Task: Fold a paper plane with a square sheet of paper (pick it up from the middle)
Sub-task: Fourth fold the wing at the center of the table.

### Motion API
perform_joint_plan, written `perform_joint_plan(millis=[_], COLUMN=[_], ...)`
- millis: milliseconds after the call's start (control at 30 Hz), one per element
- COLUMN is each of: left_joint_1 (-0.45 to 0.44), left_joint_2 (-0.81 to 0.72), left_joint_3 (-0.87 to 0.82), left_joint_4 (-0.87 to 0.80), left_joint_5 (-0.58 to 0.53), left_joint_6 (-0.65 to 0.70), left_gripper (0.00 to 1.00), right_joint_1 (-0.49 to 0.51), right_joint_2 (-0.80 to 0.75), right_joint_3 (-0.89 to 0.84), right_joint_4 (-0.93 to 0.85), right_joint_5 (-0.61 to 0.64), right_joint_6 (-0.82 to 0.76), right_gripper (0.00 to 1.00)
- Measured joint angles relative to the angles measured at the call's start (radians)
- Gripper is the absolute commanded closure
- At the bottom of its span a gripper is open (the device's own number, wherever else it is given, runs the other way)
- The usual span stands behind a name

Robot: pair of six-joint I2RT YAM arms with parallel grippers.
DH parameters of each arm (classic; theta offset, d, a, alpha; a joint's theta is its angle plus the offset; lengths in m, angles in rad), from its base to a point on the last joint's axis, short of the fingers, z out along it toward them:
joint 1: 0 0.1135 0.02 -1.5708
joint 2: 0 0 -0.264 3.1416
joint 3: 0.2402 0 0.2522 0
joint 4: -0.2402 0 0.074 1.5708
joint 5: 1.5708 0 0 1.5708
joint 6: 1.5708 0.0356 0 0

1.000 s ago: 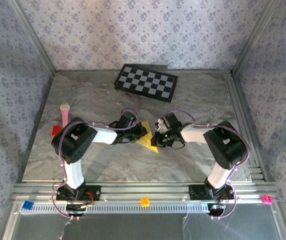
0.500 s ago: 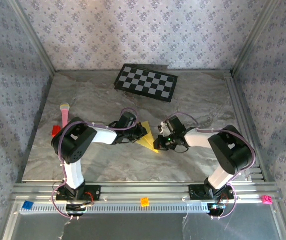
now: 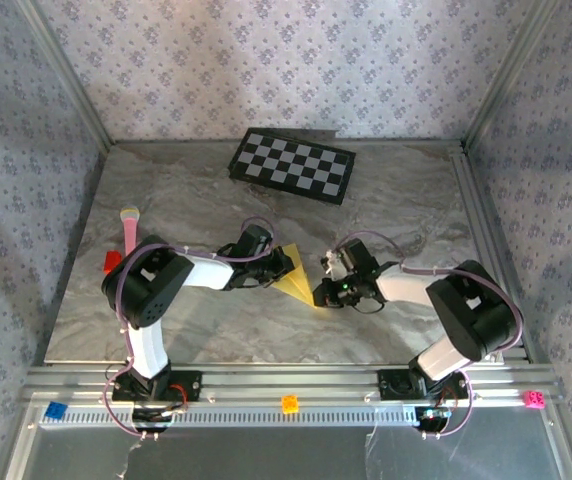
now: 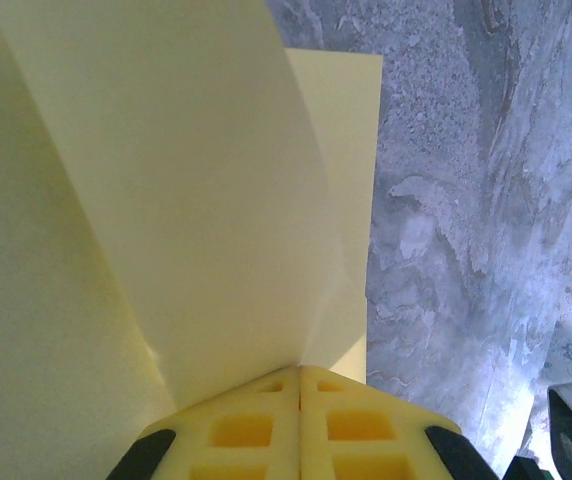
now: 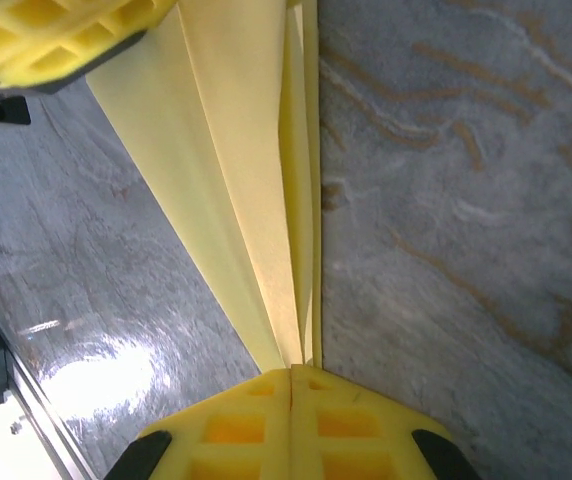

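The yellow paper (image 3: 294,275) is folded into a narrow pointed shape and stretches between both grippers near the table's middle. My left gripper (image 3: 282,262) is shut on its upper end; in the left wrist view a sheet layer (image 4: 196,200) rises from the closed yellow fingertips (image 4: 266,425). My right gripper (image 3: 323,293) is shut on the lower pointed end; the right wrist view shows several folded layers (image 5: 256,190) running out of its closed pads (image 5: 296,425) toward the left gripper's pads (image 5: 56,35).
A black-and-white checkerboard (image 3: 292,166) lies at the back of the marble table (image 3: 396,200). A pink stick (image 3: 128,228) and a small red piece (image 3: 112,261) sit at the left. An orange block (image 3: 289,403) rests on the front rail.
My right arm has swung to the right and lower, and its gripper has slid down along the paper to the lower tip. The left gripper has stayed put.
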Motion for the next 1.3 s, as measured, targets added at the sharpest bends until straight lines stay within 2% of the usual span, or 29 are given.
perform_joint_plan(millis=[367, 500, 867, 1067, 1300], left_joint_1=[0.002, 0.002, 0.001, 0.001, 0.001], left_joint_2=[0.0, 0.0, 0.0, 0.0, 0.0], left_joint_3=[-0.002, -0.002, -0.004, -0.004, -0.004], left_joint_4=[0.005, 0.007, 0.011, 0.011, 0.011], left_joint_5=[-0.003, -0.004, -0.004, -0.004, -0.004], left_joint_6=[0.0, 0.0, 0.0, 0.0, 0.0], left_gripper=[0.92, 0.92, 0.92, 0.92, 0.91], right_joint_1=[0.0, 0.0, 0.006, 0.006, 0.002], right_joint_2=[-0.104, -0.128, 0.114, 0.175, 0.208], right_joint_3=[-0.006, 0.034, 0.225, 0.275, 0.248], right_joint_4=[-0.157, -0.161, -0.066, -0.062, -0.039], right_joint_5=[0.023, 0.015, 0.008, 0.011, 0.026], right_joint_6=[-0.021, -0.012, 0.056, 0.072, 0.09], right_gripper=[0.98, 0.98, 0.97, 0.96, 0.97])
